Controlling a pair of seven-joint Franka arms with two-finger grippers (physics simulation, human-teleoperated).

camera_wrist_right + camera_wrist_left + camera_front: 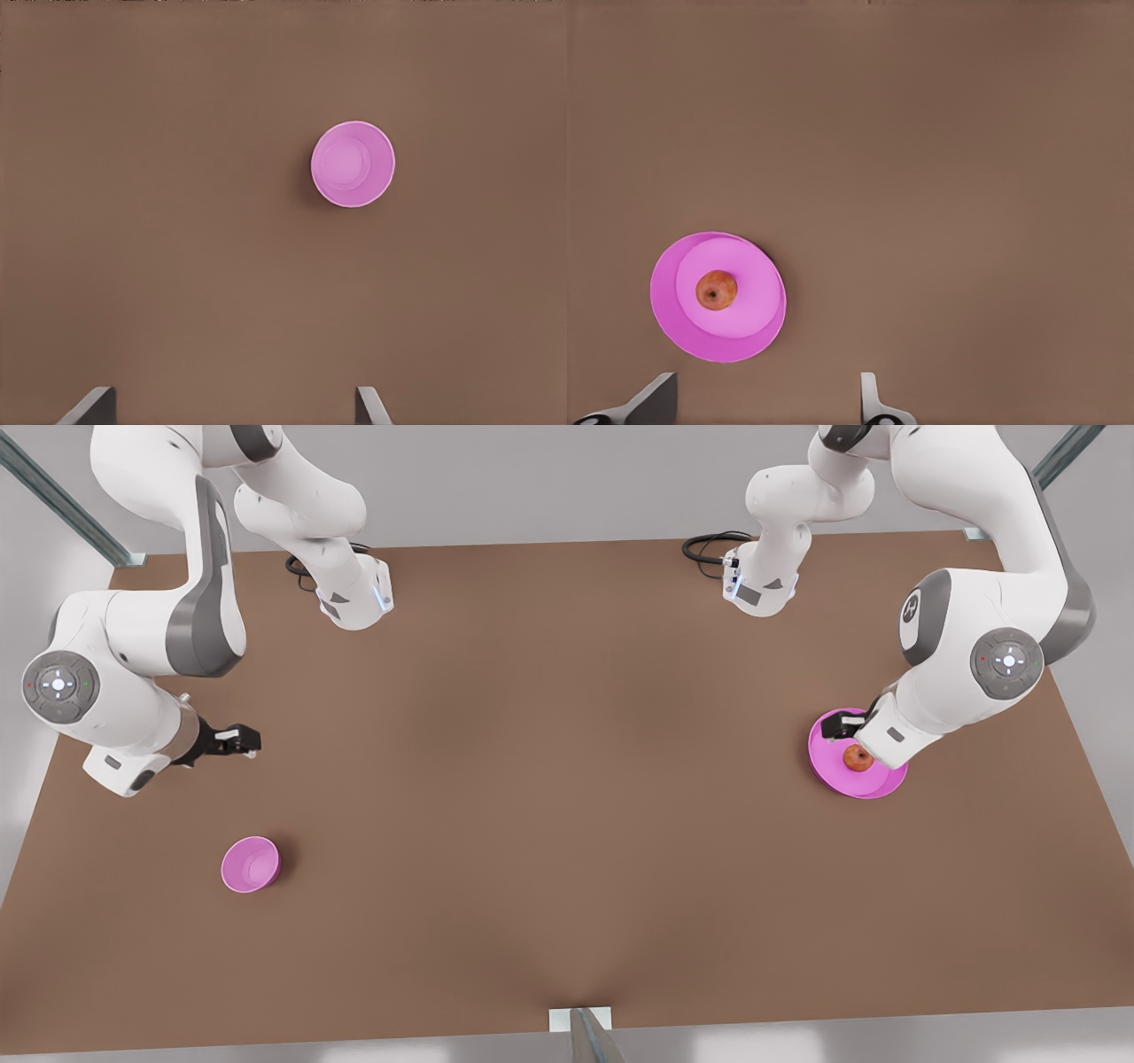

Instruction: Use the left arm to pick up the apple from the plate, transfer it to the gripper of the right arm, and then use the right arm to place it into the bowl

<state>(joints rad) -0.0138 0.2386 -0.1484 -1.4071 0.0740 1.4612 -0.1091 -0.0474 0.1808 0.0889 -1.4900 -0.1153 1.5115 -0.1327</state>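
A red-orange apple point(857, 758) point(717, 289) rests near the middle of the magenta plate point(833, 750) point(749, 266) at the front view's right. My left gripper point(842, 726) point(766, 409) hovers above the plate's edge, open, with nothing between its fingers point(871, 400). That arm's wrist hides part of the plate in the front view. The small pink bowl point(250, 864) point(353, 165) sits at the front view's lower left, with nothing in it. Up and back from the bowl, my right gripper point(235, 741) point(232, 409) waits, open and holding nothing.
Both arm bases point(354, 598) point(762, 584) stand at the far side of the brown table point(549, 779), each with a black cable point(709, 545) beside it. A small metal post point(585, 1032) sits at the middle of the near edge.
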